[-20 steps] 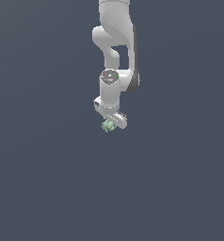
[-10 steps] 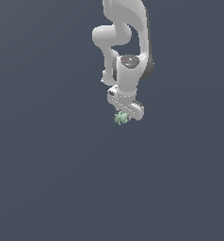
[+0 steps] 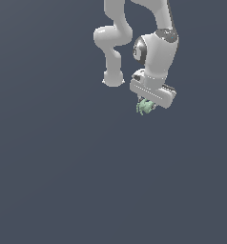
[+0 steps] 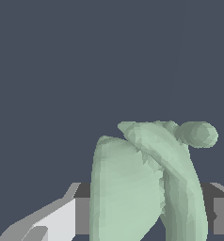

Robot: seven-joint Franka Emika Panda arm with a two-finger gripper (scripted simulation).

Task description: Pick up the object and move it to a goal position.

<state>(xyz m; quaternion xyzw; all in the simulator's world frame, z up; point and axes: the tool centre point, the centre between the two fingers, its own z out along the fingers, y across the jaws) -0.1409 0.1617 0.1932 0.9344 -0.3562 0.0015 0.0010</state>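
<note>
Item: gripper (image 3: pixel 147 107), white, clenched on the object (image 3: pixel 144 106); you can see the mint-green lump protruding just below the fingers.

Location of object: held in the air under the wrist, touching nothing else. No bench or other support shows, only flat dark ground.

Change: over the last second your arm has swung toward the exterior view's right, carrying the object with it; the hold has not slipped.

Wrist view: object (image 4: pixel 147 183) fills the space between the fingertips (image 4: pixel 57 221).

Assessment: pickup looks done; transport is under way. No goal marker is visible.
</note>
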